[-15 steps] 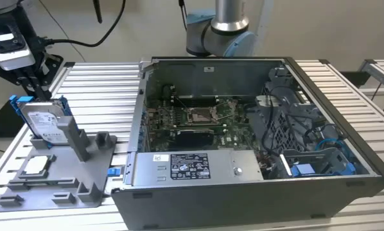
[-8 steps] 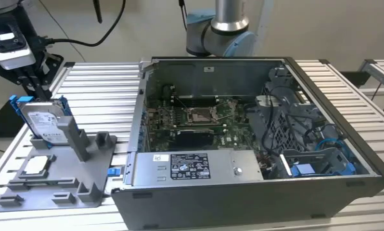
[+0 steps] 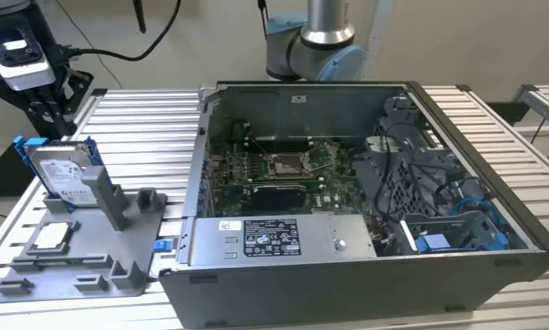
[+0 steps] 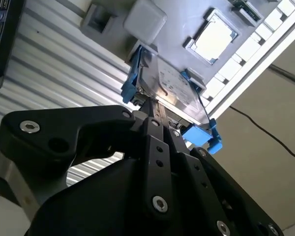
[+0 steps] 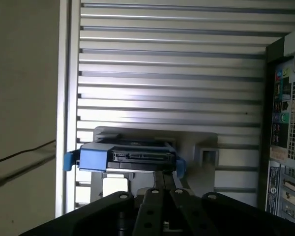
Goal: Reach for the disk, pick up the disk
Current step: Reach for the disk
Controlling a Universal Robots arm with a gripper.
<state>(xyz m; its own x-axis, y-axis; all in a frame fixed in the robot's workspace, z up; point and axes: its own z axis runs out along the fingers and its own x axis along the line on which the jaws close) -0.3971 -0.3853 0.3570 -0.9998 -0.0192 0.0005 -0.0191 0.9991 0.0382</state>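
Observation:
The disk (image 3: pixel 63 175) stands upright on its edge in a grey holder (image 3: pixel 91 275) at the exterior view's left, with its white label facing out and blue rails on its sides. My gripper (image 3: pixel 59 127) hangs just above the disk's top edge, a small gap apart from it. In both wrist views the black fingers lie close together, shut on nothing. Their tips (image 4: pixel 155 105) point down at the disk (image 4: pixel 174 86). In the first wrist view the gripper (image 5: pixel 165 176) lines up near one end of the disk's connector edge (image 5: pixel 137 156).
A small square silver chip (image 3: pixel 52 236) lies flat on the holder in front of the disk. An open computer case (image 3: pixel 348 289) takes up the middle and the exterior view's right of the slatted metal table (image 3: pixel 146 117). The arm's base (image 3: pixel 316 51) stands behind the case.

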